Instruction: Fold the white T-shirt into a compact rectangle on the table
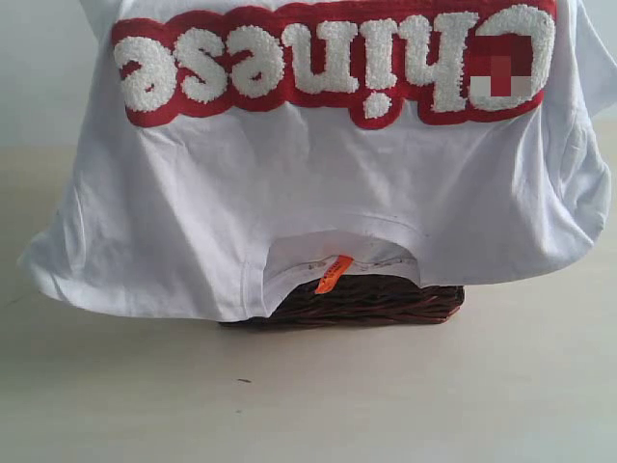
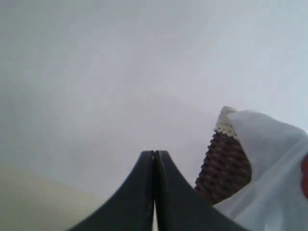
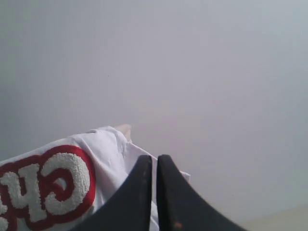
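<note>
Closed flat, the left gripper (image 2: 154,155) has its jaws pressed together, with the basket (image 2: 226,166) off to one side. The right gripper (image 3: 154,160) is nearly shut too, cloth just behind it; it pinches none. The white T-shirt (image 1: 318,193) hangs upside down across the upper frame, its collar over the basket on the table (image 1: 308,395).

We read "Chinese", upside down, on the white T-shirt (image 1: 308,183) | its "Ch" just beside the right gripper (image 3: 154,159) fingers (image 3: 139,192) | orange tag (image 1: 334,274) illegible
</note>
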`<move>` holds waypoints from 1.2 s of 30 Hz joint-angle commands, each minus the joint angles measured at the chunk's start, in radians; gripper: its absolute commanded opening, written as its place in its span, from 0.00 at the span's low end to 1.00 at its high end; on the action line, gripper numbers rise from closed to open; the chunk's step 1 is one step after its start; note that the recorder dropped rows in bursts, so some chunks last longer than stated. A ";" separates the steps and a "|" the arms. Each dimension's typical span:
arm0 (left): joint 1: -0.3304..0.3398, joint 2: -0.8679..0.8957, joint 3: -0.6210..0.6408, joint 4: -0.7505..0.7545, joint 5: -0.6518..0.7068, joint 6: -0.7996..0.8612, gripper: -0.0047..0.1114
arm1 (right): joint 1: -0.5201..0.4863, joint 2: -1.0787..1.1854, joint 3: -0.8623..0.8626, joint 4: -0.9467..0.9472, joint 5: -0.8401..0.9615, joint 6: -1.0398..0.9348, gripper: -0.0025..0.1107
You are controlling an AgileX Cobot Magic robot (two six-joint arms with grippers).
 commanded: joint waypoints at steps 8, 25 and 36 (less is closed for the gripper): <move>-0.068 0.323 -0.182 1.023 -0.493 -0.618 0.17 | -0.004 -0.005 -0.007 -0.008 -0.009 0.003 0.08; -0.108 1.156 -0.405 1.046 -0.711 -0.353 0.72 | -0.004 -0.005 -0.007 -0.008 0.058 -0.007 0.08; -0.108 1.132 -0.465 1.009 -0.785 -0.383 0.78 | -0.004 -0.005 -0.007 -0.015 0.082 -0.007 0.08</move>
